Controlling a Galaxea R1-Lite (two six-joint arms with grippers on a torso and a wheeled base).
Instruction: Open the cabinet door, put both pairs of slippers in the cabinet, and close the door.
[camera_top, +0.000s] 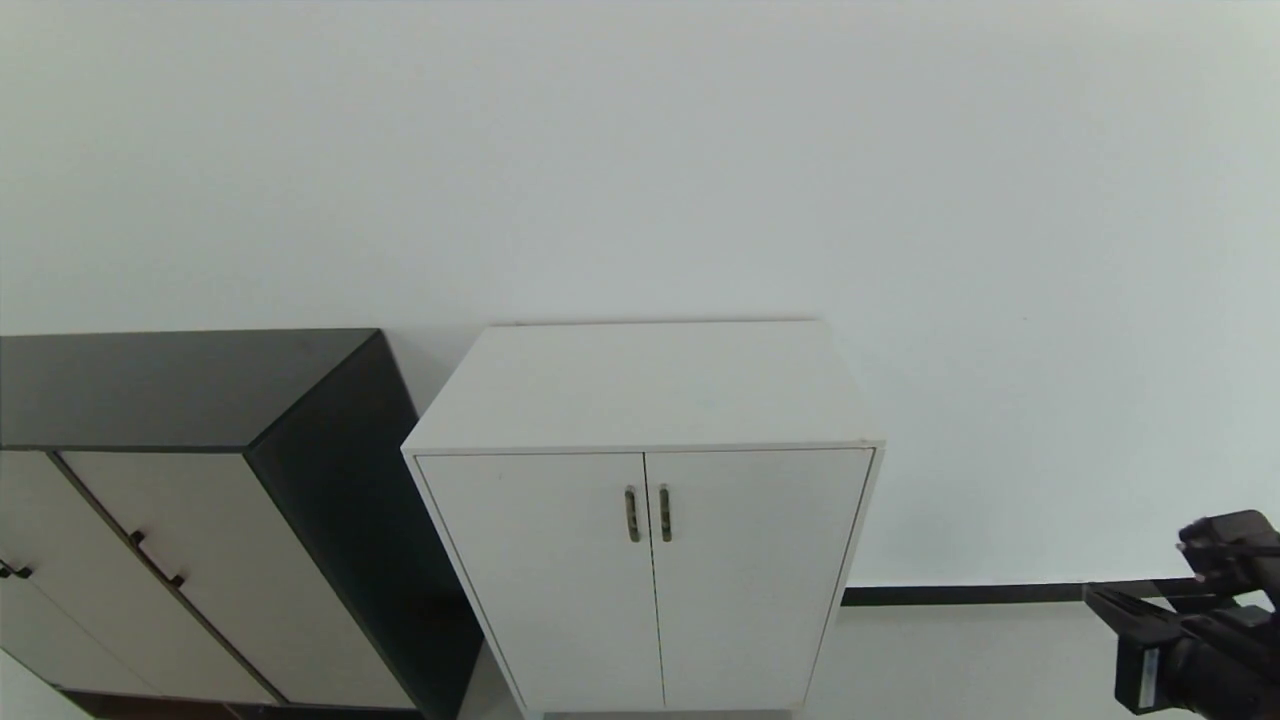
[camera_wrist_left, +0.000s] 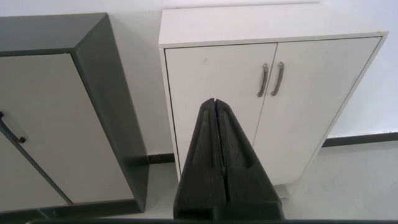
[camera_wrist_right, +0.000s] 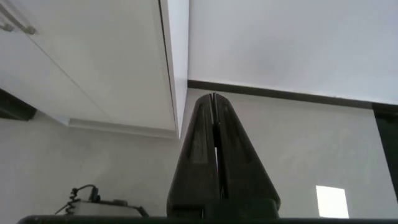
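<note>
White wall (camera_top: 640, 150) takes up most of what I see ahead, and pale floor (camera_wrist_left: 348, 180) runs up to it, with a black skirting strip (camera_top: 960, 595) along the line where they meet. At the floor's far edge, backed against the wall, stands a dark cabinet (camera_top: 180, 385) with beige fronts and small black pulls, on my left. Just beside it, with a narrow gap between the two, is the white cabinet (camera_top: 640, 385) I have to deal with. It stands upright on the floor, back to the wall. Its left door (camera_top: 545, 580) and right door (camera_top: 750, 570) are both flush with the frame and meet at a thin seam down the middle. My right arm (camera_top: 1200, 650) sits low at the right, off the cabinet's right front corner and well apart from it. My left pincer (camera_wrist_left: 214, 101) is clenched on nothing, its two black fingers pressed flat together, and points at the lower part of the left door without touching it. My right pincer (camera_wrist_right: 214, 96) is clenched empty as well, well above the floor, out in front and to the right of the cabinet. Two slim metal handles (camera_top: 632, 514) hang upright on either side of the seam, high on the doors.
</note>
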